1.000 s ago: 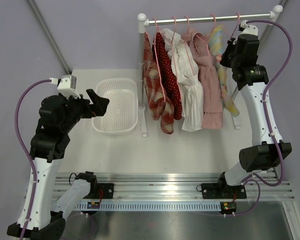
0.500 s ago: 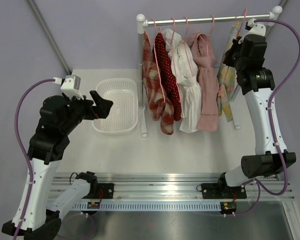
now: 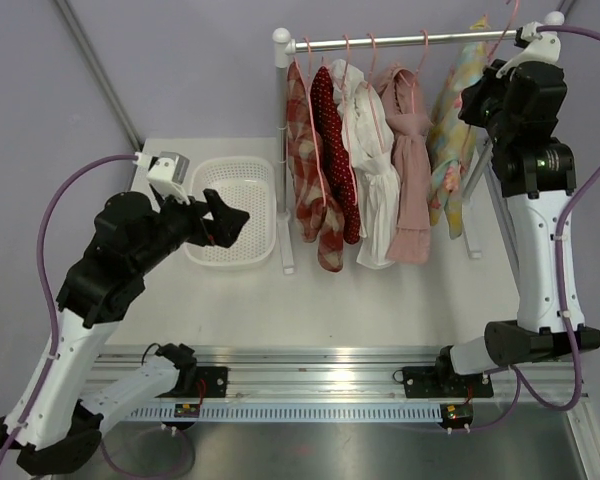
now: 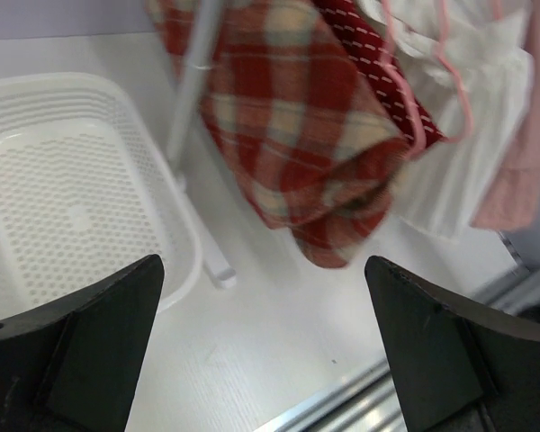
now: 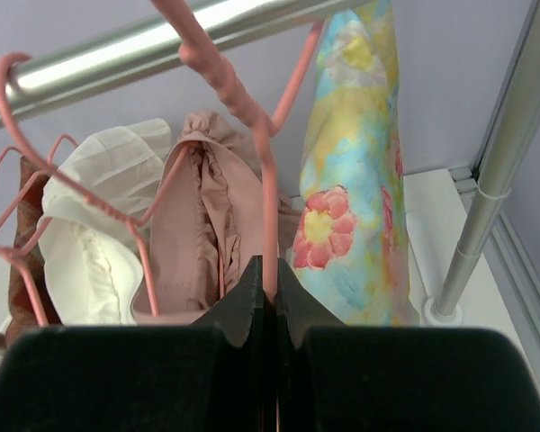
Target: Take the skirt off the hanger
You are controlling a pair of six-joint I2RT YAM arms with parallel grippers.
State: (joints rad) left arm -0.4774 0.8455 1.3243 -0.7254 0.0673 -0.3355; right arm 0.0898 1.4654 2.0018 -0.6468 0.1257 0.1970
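A floral yellow-and-blue skirt (image 3: 448, 150) hangs on a pink hanger (image 3: 504, 24) at the right end of the rack rail (image 3: 380, 42). My right gripper (image 3: 488, 92) is shut on the hanger's stem. In the right wrist view the closed gripper (image 5: 270, 270) pinches the pink hanger (image 5: 268, 207), with the skirt (image 5: 355, 180) just right of it. The hook reaches the rail (image 5: 117, 58); I cannot tell whether it rests on it. My left gripper (image 3: 230, 222) is open and empty, above the table near the basket.
A white basket (image 3: 230, 165) sits left of the rack, also in the left wrist view (image 4: 184, 261). Red plaid (image 3: 305, 180), red dotted (image 3: 330, 130), white (image 3: 370, 170) and pink (image 3: 412, 170) garments hang on the rail. The rack's right post (image 5: 495, 180) stands close by.
My right arm has raised the hanger and floral skirt up and to the right, away from the pink garment. My left arm has moved right, toward the rack.
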